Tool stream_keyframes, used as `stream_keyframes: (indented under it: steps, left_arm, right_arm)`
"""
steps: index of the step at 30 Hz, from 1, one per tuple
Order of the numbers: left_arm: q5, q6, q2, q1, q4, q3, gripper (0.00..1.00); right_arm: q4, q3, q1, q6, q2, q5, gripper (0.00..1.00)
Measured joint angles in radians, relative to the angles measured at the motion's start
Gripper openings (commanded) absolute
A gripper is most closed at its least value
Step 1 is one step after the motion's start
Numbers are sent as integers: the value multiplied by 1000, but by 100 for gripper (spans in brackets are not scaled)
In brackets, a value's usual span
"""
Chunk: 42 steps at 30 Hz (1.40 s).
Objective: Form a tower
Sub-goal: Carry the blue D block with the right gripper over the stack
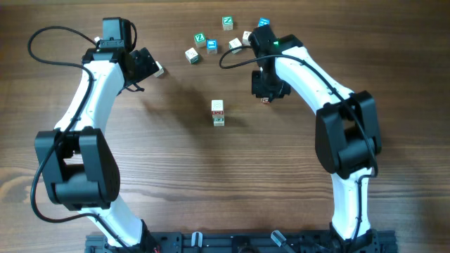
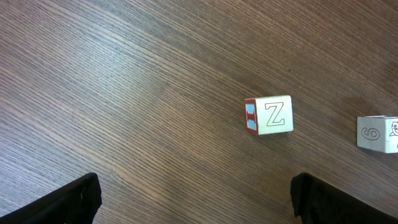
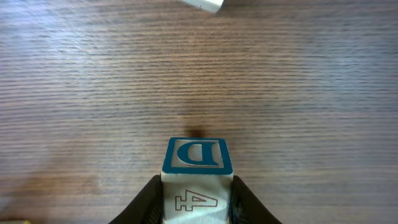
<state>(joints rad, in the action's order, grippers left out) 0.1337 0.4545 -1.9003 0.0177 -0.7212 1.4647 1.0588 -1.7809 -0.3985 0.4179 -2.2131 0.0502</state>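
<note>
I read "Z" on the red-edged cube (image 2: 268,116). The neighbouring cube (image 2: 377,133) bears a digit, 6 or 9; I cannot tell which. The blue-framed cube (image 3: 198,180) carries "D" on top and "4" on its near side.

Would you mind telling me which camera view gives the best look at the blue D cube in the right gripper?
The right wrist view: the blue D cube sits close, D and 4 faces legible, clamped in the right gripper. Overhead, the gripper hides nearly all of it. The left wrist view misses it.
</note>
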Motion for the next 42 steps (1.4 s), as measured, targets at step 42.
stream_keyframes:
  steps: [42]
  left_arm:
    - [0, 0, 0, 0, 0, 0, 100]
  right_arm:
    - [-12, -7, -385, 273, 271, 48, 24]
